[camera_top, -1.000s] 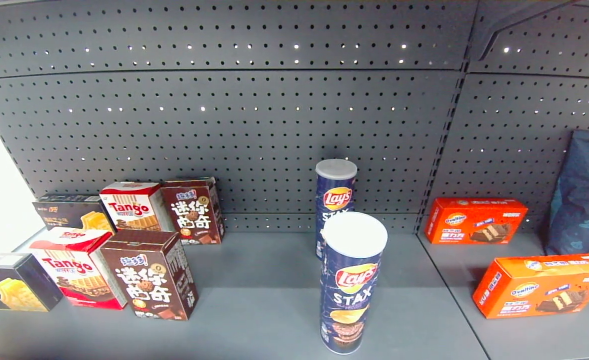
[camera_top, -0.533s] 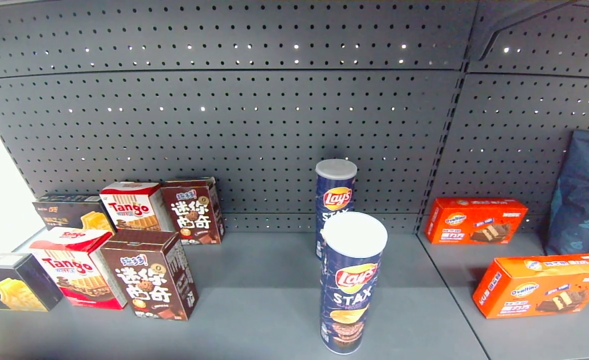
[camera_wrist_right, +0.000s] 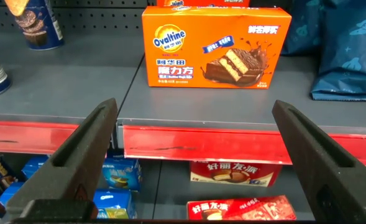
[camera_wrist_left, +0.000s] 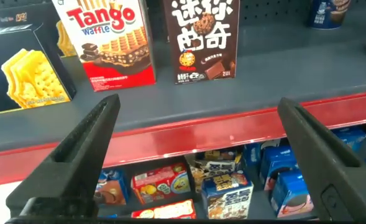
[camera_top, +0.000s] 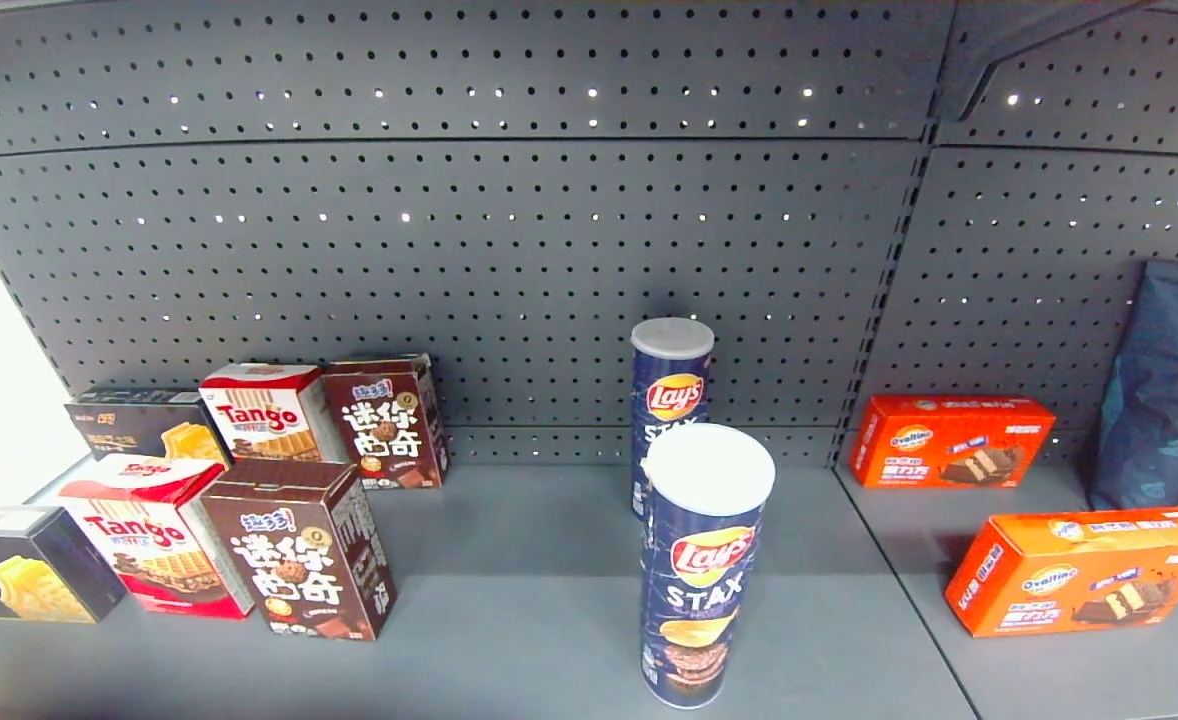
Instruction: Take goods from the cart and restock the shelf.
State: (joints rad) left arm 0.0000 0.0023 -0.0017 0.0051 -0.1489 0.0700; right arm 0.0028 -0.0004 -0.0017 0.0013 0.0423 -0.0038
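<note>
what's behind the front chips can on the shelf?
A second chips can stands upright right behind the front chips can, then the pegboard back panel. The front can covers the rear can's lower part, so whether they touch cannot be told.

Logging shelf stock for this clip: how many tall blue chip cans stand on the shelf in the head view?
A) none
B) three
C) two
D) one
C: the front chip can stands upright near the shelf edge, and the rear chip can stands upright just behind it.
</note>
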